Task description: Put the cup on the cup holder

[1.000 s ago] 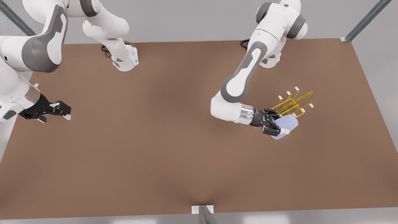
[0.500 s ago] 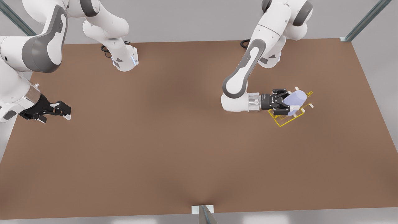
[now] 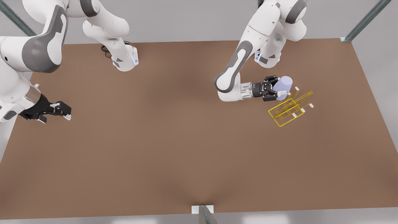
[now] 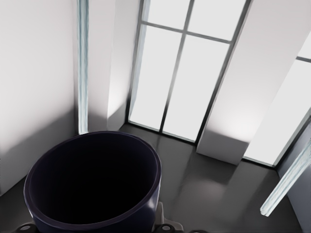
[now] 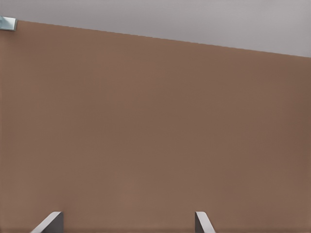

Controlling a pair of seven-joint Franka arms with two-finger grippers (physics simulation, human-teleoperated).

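Lifted clear above the cup holder (image 3: 290, 107), the cup (image 3: 283, 86) is held by the left claw (image 3: 276, 89); the right claw (image 3: 63, 112) waits spread over the tabletop (image 3: 174, 140).

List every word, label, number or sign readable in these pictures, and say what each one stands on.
None: no readable text anywhere.
The cup, shut in the left gripper, is plain.
The cup holder is bare wire.
The table and the waiting right gripper, open, carry no markings.
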